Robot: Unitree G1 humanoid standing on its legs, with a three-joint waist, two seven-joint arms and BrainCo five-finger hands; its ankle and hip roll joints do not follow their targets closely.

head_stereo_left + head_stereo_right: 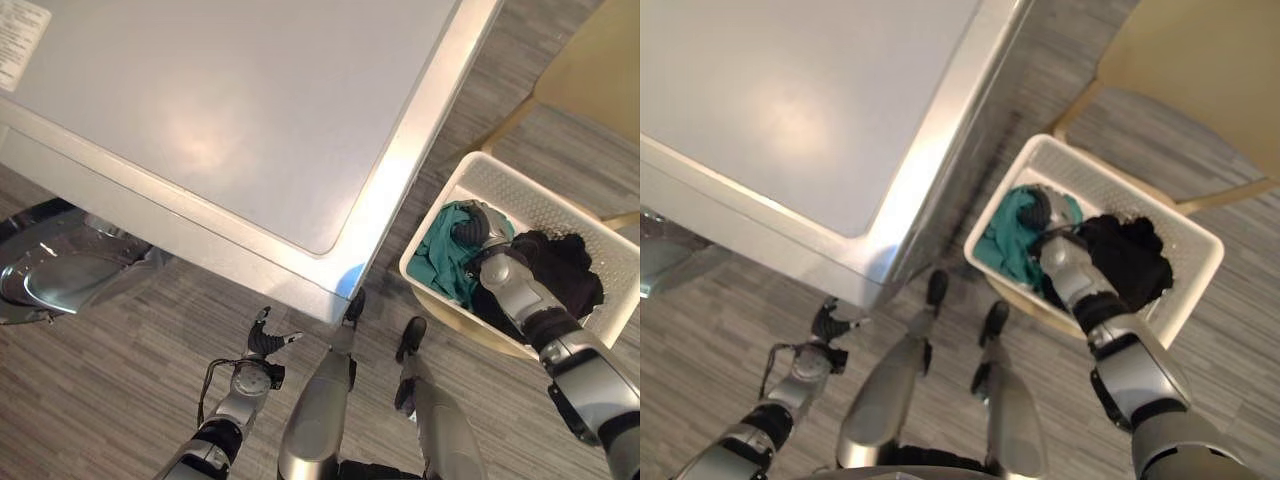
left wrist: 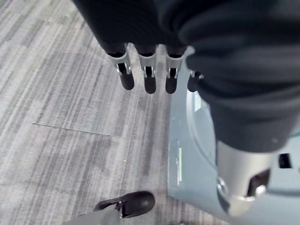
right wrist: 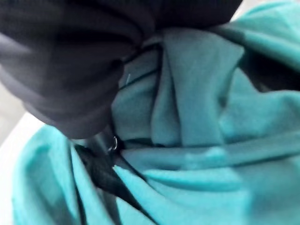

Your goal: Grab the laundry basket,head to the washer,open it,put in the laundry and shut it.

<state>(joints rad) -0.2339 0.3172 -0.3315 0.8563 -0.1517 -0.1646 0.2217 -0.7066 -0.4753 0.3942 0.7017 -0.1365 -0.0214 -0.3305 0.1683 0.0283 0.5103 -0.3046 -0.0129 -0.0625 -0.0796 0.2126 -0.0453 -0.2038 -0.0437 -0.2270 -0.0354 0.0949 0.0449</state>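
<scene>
Nearest, at about 7 o'clock, the left robot hand (image 1: pixel 262 340) hangs over the floor (image 1: pixel 120 400) with fingers (image 2: pixel 125 77) straight, holding nothing. At 3 o'clock the right robot hand (image 1: pixel 476 228) is sunk into one teal garment (image 1: pixel 445 255) beside one black garment (image 1: pixel 560 270) in the white laundry basket (image 1: pixel 545 205); its fingers are buried, so grip cannot be told. One washer (image 1: pixel 230 110) fills 11 o'clock, its door (image 1: pixel 60 270) partly cut off.

Home laundry corner — washer (image 1: pixel 230 110), clothes basket (image 1: pixel 560 205), wood-look floor (image 1: pixel 110 390).
</scene>
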